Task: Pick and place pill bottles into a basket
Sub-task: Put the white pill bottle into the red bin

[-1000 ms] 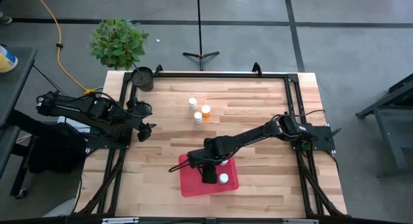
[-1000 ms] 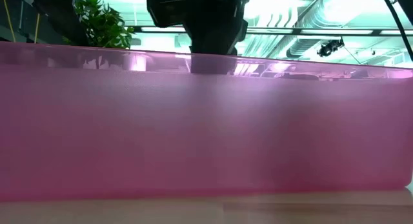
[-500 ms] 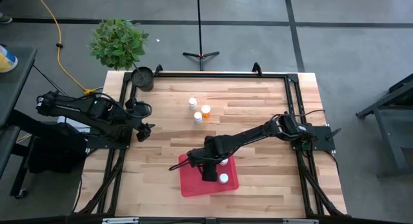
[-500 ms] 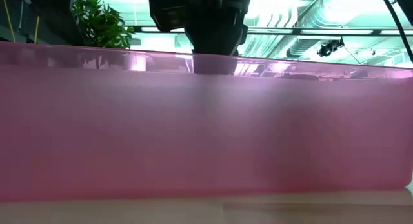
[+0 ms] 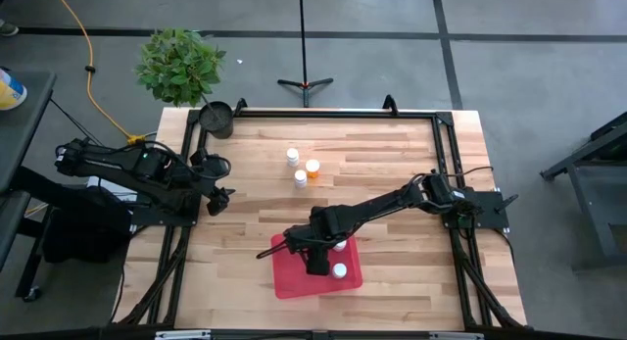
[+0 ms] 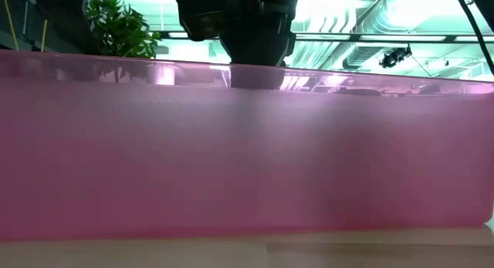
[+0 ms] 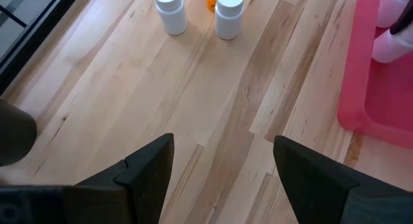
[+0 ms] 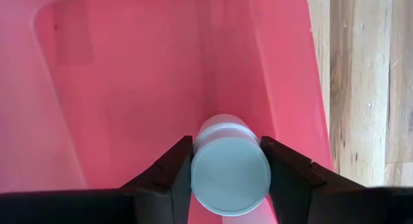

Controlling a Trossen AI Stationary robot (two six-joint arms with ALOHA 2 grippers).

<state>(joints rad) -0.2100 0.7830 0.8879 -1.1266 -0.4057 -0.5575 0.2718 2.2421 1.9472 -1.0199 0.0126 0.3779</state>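
Note:
The red basket (image 5: 294, 281) stands on the wooden table near its front edge; its wall fills the low view (image 6: 247, 144). My right gripper (image 5: 315, 264) is over the basket, shut on a white-capped pill bottle (image 8: 230, 175). Two white caps (image 5: 339, 271) (image 5: 340, 246) show in the basket beside it; whether one of them is the held bottle, I cannot tell. Three bottles stand upright on the table farther back: two pale (image 5: 292, 156) (image 5: 301, 178) and one amber (image 5: 313, 168). My left gripper (image 7: 222, 179) is open and empty at the table's left side (image 5: 220, 188). My right gripper pinches the bottle between its two fingers (image 8: 174, 175), one on each side of the bottle's upper part just below the cap (image 8: 222, 130). The fingers come from above, pointing down into the basket. The bottle is upright, cap toward the wrist; whether its bottom rests on the basket floor, I cannot tell.
A small black pot (image 5: 217, 118) and a green plant (image 5: 181, 64) stand at the table's far left corner. A black frame (image 5: 333, 113) runs along the table's edges. Bare wood lies between the three standing bottles and the basket.

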